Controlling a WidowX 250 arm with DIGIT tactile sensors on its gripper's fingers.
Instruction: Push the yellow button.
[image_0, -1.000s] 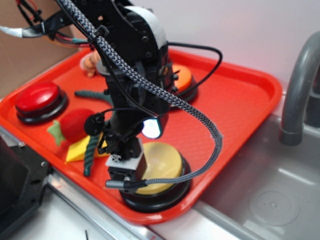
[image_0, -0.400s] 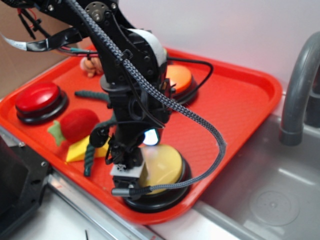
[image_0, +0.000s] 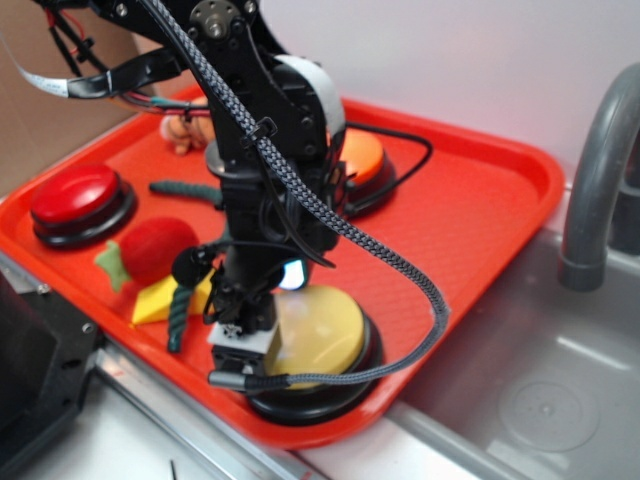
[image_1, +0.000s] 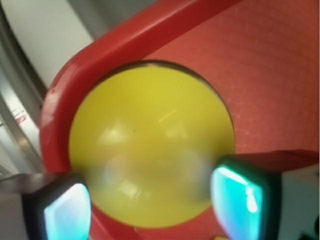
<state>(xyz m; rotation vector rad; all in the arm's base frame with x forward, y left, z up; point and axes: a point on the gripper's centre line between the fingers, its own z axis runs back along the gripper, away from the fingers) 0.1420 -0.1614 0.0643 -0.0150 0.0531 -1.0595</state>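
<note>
Having dropped lower, the wide-open end effector (image_1: 150, 200) now straddles the yellow button (image_1: 150, 150) at the tray's (image_0: 480, 200) near edge, press imminent.

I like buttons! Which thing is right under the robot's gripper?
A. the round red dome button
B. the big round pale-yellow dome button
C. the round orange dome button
B: the gripper hangs over the big round pale-yellow dome button, fingers apart.
</note>
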